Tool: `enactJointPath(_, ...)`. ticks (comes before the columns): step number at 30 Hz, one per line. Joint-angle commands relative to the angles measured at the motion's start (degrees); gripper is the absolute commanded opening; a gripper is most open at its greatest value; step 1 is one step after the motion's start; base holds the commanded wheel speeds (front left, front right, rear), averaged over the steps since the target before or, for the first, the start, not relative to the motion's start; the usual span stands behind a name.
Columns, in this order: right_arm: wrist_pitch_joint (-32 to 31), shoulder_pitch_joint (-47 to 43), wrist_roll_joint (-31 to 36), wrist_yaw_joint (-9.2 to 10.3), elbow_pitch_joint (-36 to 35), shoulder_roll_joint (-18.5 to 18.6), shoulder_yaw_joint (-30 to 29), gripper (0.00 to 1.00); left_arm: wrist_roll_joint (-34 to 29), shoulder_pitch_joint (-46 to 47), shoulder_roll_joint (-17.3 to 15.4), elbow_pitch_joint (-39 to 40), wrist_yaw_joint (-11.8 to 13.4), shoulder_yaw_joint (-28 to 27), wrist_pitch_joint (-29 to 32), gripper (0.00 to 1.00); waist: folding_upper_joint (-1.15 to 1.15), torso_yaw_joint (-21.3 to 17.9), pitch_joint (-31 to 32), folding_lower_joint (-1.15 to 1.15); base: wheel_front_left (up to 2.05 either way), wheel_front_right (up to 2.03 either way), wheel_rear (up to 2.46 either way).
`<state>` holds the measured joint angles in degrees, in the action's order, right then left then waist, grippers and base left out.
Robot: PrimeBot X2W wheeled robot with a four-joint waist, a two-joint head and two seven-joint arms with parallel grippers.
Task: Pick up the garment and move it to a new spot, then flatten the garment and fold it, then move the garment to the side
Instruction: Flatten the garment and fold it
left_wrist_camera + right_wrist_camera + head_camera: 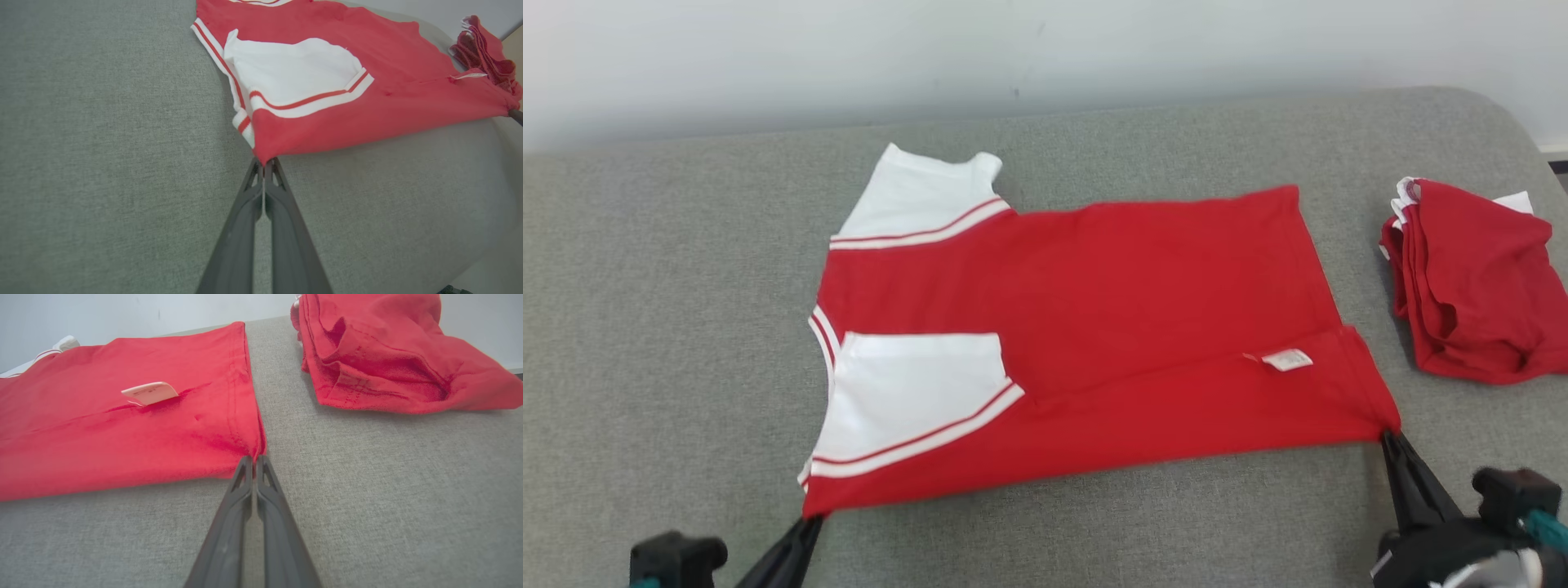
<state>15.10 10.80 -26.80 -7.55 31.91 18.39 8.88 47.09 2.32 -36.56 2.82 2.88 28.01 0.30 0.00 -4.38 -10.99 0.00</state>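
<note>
So, left claw (pixel 813 518): clamped tight on the near sleeve-end corner of the red cloth T-shirt with white sleeves (pixel 1135 310).
right claw (pixel 1387 433): pinched closed on its near hem corner.
T-shirt: flat on grey fabric surface (pixel 686 327), stretched between both claws.

One red shirt (pixel 1094 327), one folded red pile (pixel 1478 286), and two grippers: the left gripper (pixel 813 516) and the right gripper (pixel 1387 433).
The shirt has two white sleeves, one far (pixel 915 196) and one near (pixel 915 392), each edged with one red stripe, and one white label (pixel 1289 359). How many pieces the pile holds cannot be told. Each gripper has two dark fingers. There is one grey padded surface (pixel 670 327) and one pale wall (pixel 768 57).
</note>
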Motion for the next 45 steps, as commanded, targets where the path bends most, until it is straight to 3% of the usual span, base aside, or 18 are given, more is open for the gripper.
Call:
enactJointPath(1, 0.03, -1.48, -0.63, 0.16, -0.77, 0.74, 0.11, 0.0, 0.35, -1.29, -0.5, 0.47, 0.26, -0.12, -0.44, 0.0, 0.0, 0.3, 0.36, 0.0, 0.0, 0.0, 0.0)
enactJointPath(8, 0.04, -9.21, -1.65, 0.16, -6.75, 2.05, -1.53, 0.0, 1.38, -7.2, -0.87, 3.08, 1.65, 0.38, -1.16, 0.0, 0.0, 0.44, 1.56, 0.0, 0.0, 0.0, 0.0)
enactJointPath(17, -1.37, -16.93, 1.86, 0.16, -11.9, 1.76, -3.95, 0.0, 1.7, -12.88, -0.5, 5.13, 4.05, 1.01, -2.41, 0.0, 0.0, 0.06, 3.24, 0.0, 0.0, 0.0, 0.0)
enactJointPath(28, -5.45, -19.6, 2.4, 0.16, -14.49, 0.15, -5.38, 0.0, -0.3, -12.98, 0.91, 2.81, 5.79, 3.63, -1.21, 0.0, 0.0, -0.11, 4.14, 0.0, 0.0, 0.0, 0.0)
enactJointPath(29, -5.81, -19.65, 2.48, 0.16, -14.74, 0.05, -5.44, 0.08, -0.39, -12.61, 1.19, 2.57, 5.97, 3.83, -1.09, 0.16, 0.0, -0.08, 4.12, 0.0, 0.0, 0.0, 0.0)
enactJointPath(30, -6.14, -19.78, 2.32, 0.16, -14.96, -0.15, -5.45, 0.34, -0.55, -12.21, 1.35, 2.29, 6.12, 3.99, -0.81, 0.35, 0.0, -0.1, 4.08, 0.0, 0.0, 0.0, 0.0)
enactJointPath(31, -6.44, -19.87, 2.24, 0.16, -15.2, -0.3, -5.44, 1.0, -0.61, -11.86, 1.46, 2.09, 6.22, 4.16, -0.63, 0.45, 0.0, -0.17, 4.04, 0.0, 0.0, 0.0, 0.0)
enactJointPath(32, -6.72, -19.87, 2.3, 0.16, -15.53, -0.33, -5.62, 1.0, -0.99, -11.55, 1.36, 1.84, 6.62, 4.25, -0.38, 0.55, 0.0, -0.27, 3.99, 0.0, 0.0, 0.0, 0.0)
enactJointPath(33, -6.72, -19.77, 2.63, 0.16, -15.96, -0.26, -5.93, 1.0, -1.75, -11.32, 0.94, 1.56, 7.07, 4.46, 0.02, 1.0, 0.0, -0.41, 3.94, 0.0, 0.0, 0.0, 0.0)
enactJointPath(38, -6.8, -19.02, 4.17, 0.16, -18.91, -0.43, -7.08, 1.0, -2.25, -12.5, -1.29, 3.01, 10.3, 3.88, 2.95, 1.0, 0.0, -1.7, 3.3, 0.0, 0.0, 0.0, 0.0)
enactJointPath(39, -6.95, -18.65, 4.46, 0.16, -19.44, -0.46, -6.99, 1.0, -2.52, -12.89, -2.89, 3.88, 11.71, 3.23, 4.26, 1.0, 0.0, -2.21, 3.12, 0.0, 0.0, 0.0, 0.0)
enactJointPath(40, -7.01, -18.01, 5.23, 0.16, -20.19, -0.36, -7.02, 1.0, -3.39, -12.37, -6.07, 7.78, 14.8, 1.14, 6.63, 1.0, 0.0, -2.81, 2.77, 0.0, 0.0, 0.0, 0.0)
enactJointPath(43, -6.56, -16.85, 6.3, 0.16, -20.9, -0.85, -6.81, 1.0, -3.89, -9.43, -10.36, 14.35, 17.72, -3.13, 8.64, 1.0, 0.0, -3.47, 2.46, 0.0, 0.0, 0.0, 0.0)
enactJointPath(45, -6.45, -15.79, 6.98, 0.16, -21.22, -1.32, -5.75, 1.0, -2.57, -6.32, -10.95, 17.6, 18.22, -5.77, 9.48, 1.0, 0.0, -4.15, 2.36, 0.0, 0.0, 0.0, 0.0)
